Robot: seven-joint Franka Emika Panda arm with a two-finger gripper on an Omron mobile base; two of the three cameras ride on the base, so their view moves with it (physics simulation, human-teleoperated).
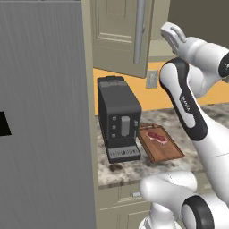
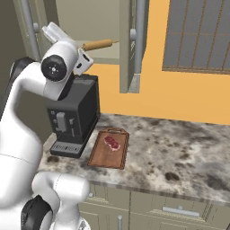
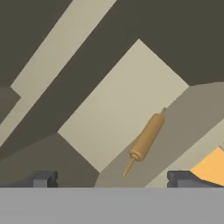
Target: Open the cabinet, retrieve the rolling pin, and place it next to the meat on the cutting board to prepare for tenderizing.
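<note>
base views: behind arm, left/right, sharing cutting board [image 1: 160, 145] | hand view: near, facing rolling pin [image 3: 146, 139]

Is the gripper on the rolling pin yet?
Apart. The hand view shows the rolling pin lying on the cabinet shelf ahead of the open gripper, with bare shelf between it and both fingertips.

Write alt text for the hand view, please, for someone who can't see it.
A light-brown wooden rolling pin lies at a slant on the pale shelf inside the open cabinet, with nothing touching it. The robot's open gripper faces it from short of the pin, two dark fingertips spread wide at the bottom edge.
</note>
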